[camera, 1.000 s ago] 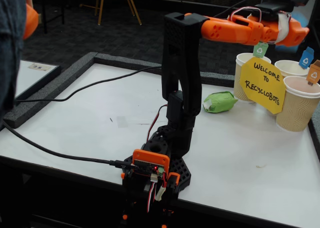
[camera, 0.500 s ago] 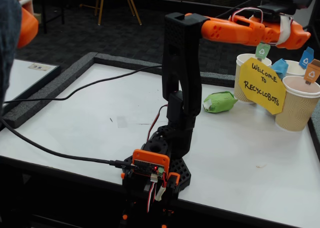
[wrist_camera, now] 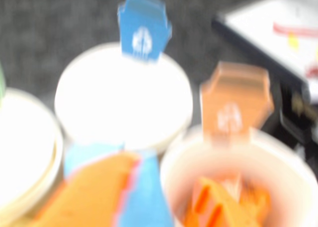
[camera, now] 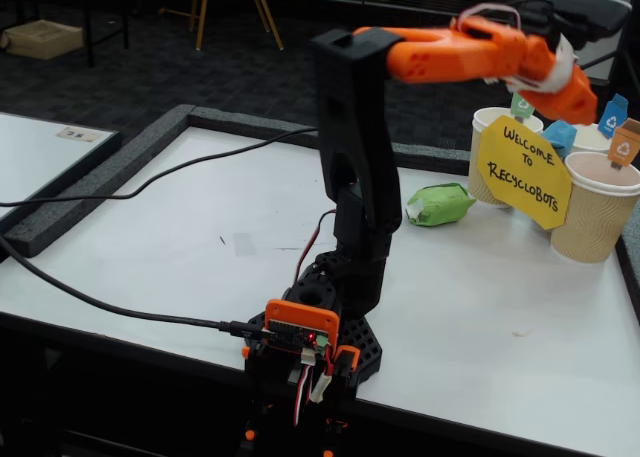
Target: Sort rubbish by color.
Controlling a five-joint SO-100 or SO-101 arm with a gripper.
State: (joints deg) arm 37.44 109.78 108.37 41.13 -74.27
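- Wrist view: it's badly blurred, but the pincer (wrist_camera: 107, 197) reads as an orange finger with the blue lump (wrist_camera: 141, 192) pressed against it at the bottom edge, but I'd say that lump is lying loose among the cups, not pinched. Just above sits the cup with the blue tag (wrist_camera: 123, 95), its mouth open and white. To the right, the cup with the orange tag (wrist_camera: 238, 177) already holds the orange lump (wrist_camera: 223, 204). For a clean drop, I'd pick up the lump and carry it further over the blue-tagged mouth before letting go; right now it looks short of the rim.
- Fixed view: the arm (camera: 450, 52) reaches over the cups behind the yellow sign (camera: 524, 170), and a bit of blue (camera: 560, 135) shows under its tip. The green lump (camera: 438, 204) lies on the desk (camera: 180, 247) near the cups, waiting its turn.
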